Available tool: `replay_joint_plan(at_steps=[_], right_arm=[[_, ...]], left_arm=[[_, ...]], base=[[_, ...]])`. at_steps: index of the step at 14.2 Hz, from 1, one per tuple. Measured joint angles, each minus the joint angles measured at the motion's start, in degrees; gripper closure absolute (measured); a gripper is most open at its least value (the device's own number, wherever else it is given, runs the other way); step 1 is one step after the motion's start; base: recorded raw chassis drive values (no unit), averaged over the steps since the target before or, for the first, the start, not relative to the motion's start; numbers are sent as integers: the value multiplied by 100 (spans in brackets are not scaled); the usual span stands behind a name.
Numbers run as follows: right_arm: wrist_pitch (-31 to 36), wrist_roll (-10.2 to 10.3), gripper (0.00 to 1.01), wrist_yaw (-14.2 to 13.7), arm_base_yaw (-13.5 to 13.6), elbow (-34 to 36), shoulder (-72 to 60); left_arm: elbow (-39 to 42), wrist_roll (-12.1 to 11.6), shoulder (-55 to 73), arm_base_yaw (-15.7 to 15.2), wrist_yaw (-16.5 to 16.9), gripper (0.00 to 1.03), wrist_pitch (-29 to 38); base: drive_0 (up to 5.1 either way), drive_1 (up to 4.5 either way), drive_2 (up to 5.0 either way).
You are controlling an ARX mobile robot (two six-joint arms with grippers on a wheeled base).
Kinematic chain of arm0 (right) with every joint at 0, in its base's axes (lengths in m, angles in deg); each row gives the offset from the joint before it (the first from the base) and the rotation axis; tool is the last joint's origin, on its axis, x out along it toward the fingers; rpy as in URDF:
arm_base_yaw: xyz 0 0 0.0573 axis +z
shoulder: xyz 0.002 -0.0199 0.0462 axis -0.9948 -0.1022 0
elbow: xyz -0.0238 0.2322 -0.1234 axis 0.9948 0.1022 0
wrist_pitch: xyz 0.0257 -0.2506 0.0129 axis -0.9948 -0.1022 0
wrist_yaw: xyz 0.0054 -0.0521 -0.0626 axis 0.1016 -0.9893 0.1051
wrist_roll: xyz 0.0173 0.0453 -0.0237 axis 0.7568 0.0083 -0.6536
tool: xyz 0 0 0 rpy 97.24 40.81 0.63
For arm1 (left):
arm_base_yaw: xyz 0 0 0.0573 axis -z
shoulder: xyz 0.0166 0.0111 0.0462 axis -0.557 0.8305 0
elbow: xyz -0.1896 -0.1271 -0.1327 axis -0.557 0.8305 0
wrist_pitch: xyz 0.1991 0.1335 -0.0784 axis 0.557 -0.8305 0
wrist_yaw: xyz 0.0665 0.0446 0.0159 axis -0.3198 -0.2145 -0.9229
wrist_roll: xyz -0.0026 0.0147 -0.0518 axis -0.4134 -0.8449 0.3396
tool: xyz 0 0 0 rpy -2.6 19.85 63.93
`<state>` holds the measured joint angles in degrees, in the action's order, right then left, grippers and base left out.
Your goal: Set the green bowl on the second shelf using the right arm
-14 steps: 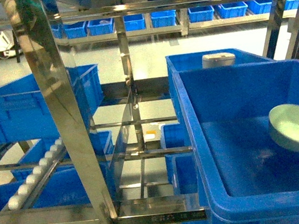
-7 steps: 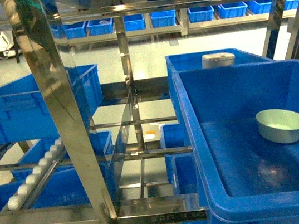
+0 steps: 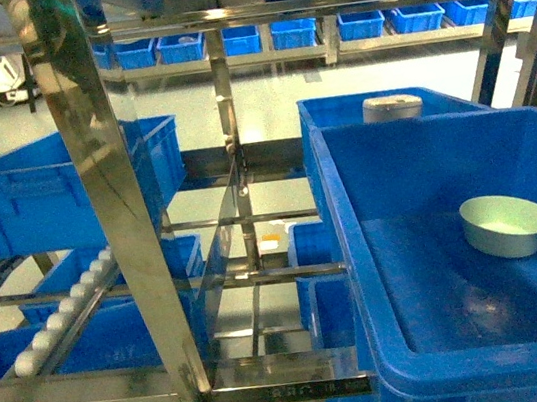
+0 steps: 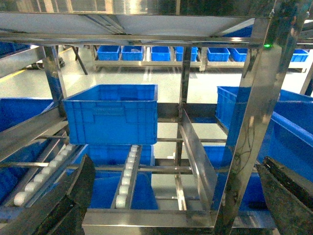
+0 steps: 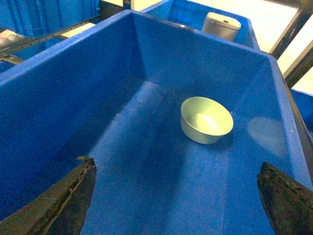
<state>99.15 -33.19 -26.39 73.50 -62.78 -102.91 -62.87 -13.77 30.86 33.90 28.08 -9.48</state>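
The green bowl (image 3: 508,224) stands upright on the floor of a large blue crate (image 3: 353,279) on the steel rack, at the right of the head view. Seen from the right wrist, the bowl (image 5: 206,119) sits toward the far right of the crate (image 5: 73,88) floor. My right gripper (image 5: 176,166) is open, hangs over the crate's near end and is well back from the bowl, with nothing between its fingers. It does not show in the head view. My left gripper (image 4: 176,164) is open and empty in front of the rack's left bay.
A white cylindrical container (image 3: 392,107) stands in the crate behind. A thick steel post (image 3: 119,213) rises in the near left. Another blue crate (image 3: 55,192) sits on the left shelf above roller tracks (image 3: 62,308). More blue bins line the far rack.
One second ago the bowl hung tilted near the crate's right side; now it rests upright on the crate floor. The dark gripper tip at the right edge has left the head view.
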Motion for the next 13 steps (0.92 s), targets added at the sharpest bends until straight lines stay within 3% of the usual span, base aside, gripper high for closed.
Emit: replay_joint_plan(at_steps=[3, 4, 7, 10, 11, 12, 13], right_arm=[[-1421, 85, 3, 411, -120, 376, 2131], [-2124, 103, 3, 595, -275, 428, 2986], [-4459, 33, 3, 1311, -1078, 433, 5383], [-4601, 26, 3, 1349, -1108, 407, 5683], [-3438, 474, 14, 339, -678, 844, 6105], [-2865, 1064, 28, -483, -166, 1305, 6655], [-2750, 1416, 43, -1119, 0, 1392, 6690]], left_arm=[[0, 0, 0, 0, 0, 5, 0], [0, 0, 0, 0, 0, 5, 0], [0, 0, 0, 0, 0, 5, 0], [0, 0, 0, 0, 0, 5, -2], [0, 0, 0, -2, 2, 5, 2], [0, 0, 0, -2, 7, 5, -4], [0, 0, 0, -2, 0, 5, 0]], base=[[0, 0, 0], [0, 0, 0], [0, 0, 0], [0, 0, 0], [0, 0, 0], [0, 0, 0], [0, 0, 0]])
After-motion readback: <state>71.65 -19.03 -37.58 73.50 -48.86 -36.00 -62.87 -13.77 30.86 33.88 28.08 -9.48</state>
